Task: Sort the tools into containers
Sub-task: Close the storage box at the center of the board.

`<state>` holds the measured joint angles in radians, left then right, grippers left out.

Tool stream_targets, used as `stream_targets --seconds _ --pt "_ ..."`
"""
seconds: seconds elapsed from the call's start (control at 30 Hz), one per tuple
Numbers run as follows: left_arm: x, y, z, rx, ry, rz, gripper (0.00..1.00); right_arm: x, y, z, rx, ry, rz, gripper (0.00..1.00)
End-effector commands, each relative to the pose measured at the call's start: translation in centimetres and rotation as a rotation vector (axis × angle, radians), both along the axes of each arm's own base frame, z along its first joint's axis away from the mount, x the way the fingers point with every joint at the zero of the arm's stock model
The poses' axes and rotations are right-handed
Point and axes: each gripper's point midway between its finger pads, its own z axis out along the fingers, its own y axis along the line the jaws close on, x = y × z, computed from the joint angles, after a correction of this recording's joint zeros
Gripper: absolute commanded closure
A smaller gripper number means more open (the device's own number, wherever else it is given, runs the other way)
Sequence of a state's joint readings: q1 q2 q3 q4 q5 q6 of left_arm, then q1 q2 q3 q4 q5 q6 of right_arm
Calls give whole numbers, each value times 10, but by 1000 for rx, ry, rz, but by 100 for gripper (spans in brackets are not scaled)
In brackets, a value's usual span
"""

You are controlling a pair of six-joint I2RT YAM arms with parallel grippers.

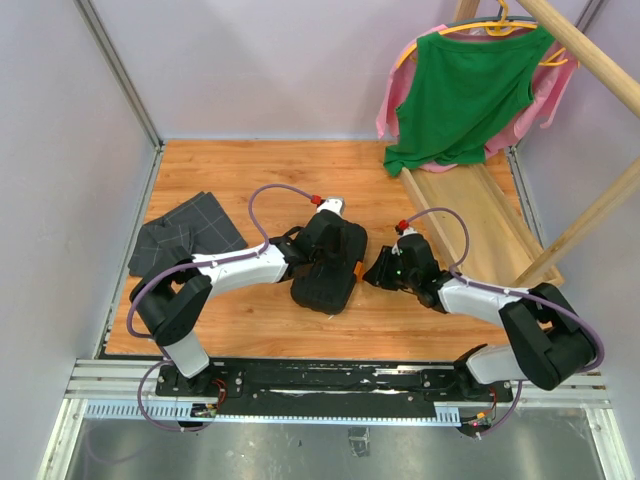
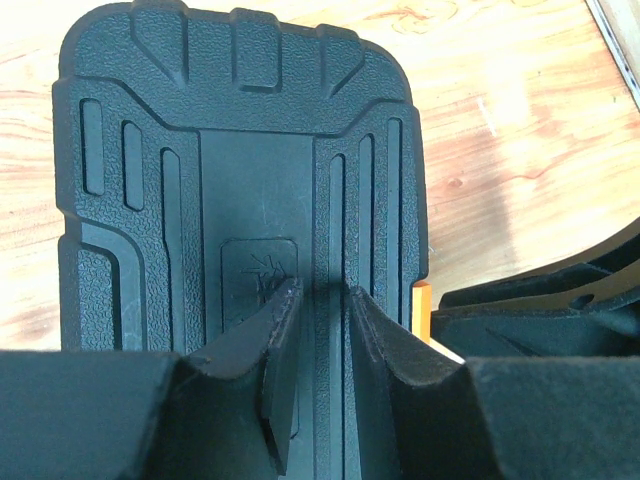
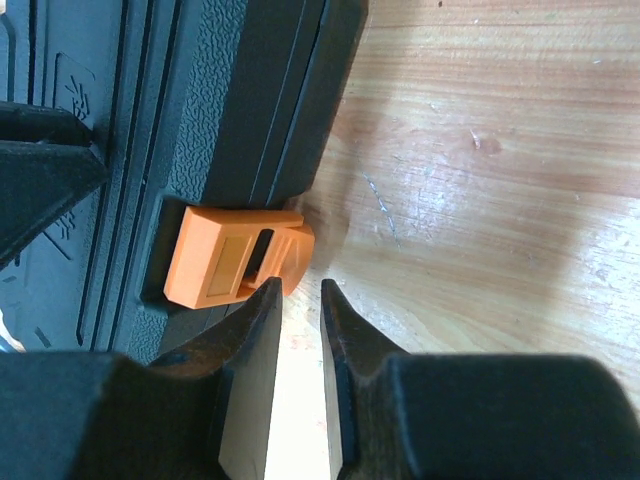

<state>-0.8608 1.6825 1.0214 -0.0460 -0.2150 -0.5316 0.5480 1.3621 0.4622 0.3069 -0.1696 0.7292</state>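
Observation:
The container, a black tool case (image 1: pixel 325 275) (image 2: pixel 240 150) (image 3: pixel 230 90), lies closed on the wooden table, its orange latch (image 1: pixel 358 268) (image 3: pixel 225 255) (image 2: pixel 421 310) on its right side. My left gripper (image 1: pixel 322 240) (image 2: pixel 320 290) sits over the ribbed lid, jaws a narrow gap apart with nothing between them. Just right of the case, my right gripper (image 1: pixel 378 272) (image 3: pixel 298 288) points at the latch. Its tips are slightly apart at the latch's outer corner, with only bare table between them. No tools are in view.
A dark grey folded cloth (image 1: pixel 185 235) lies at the left of the table. A long wooden tray (image 1: pixel 480 215) runs along the right, under a green shirt (image 1: pixel 465 90) on a hanger. A slanted wooden pole (image 1: pixel 590 215) stands at the far right.

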Motion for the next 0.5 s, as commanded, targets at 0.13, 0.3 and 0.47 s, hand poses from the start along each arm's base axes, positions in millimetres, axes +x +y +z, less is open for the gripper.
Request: stream_targets --seconds 0.13,0.3,0.47 --pt "-54 18 -68 156 232 -80 70 5 9 3 -1 -9 23 77" --pt "-55 17 -68 153 232 -80 70 4 8 -2 -17 6 27 77" --pt "-55 17 -68 154 232 -82 70 4 9 -6 -19 13 31 77"
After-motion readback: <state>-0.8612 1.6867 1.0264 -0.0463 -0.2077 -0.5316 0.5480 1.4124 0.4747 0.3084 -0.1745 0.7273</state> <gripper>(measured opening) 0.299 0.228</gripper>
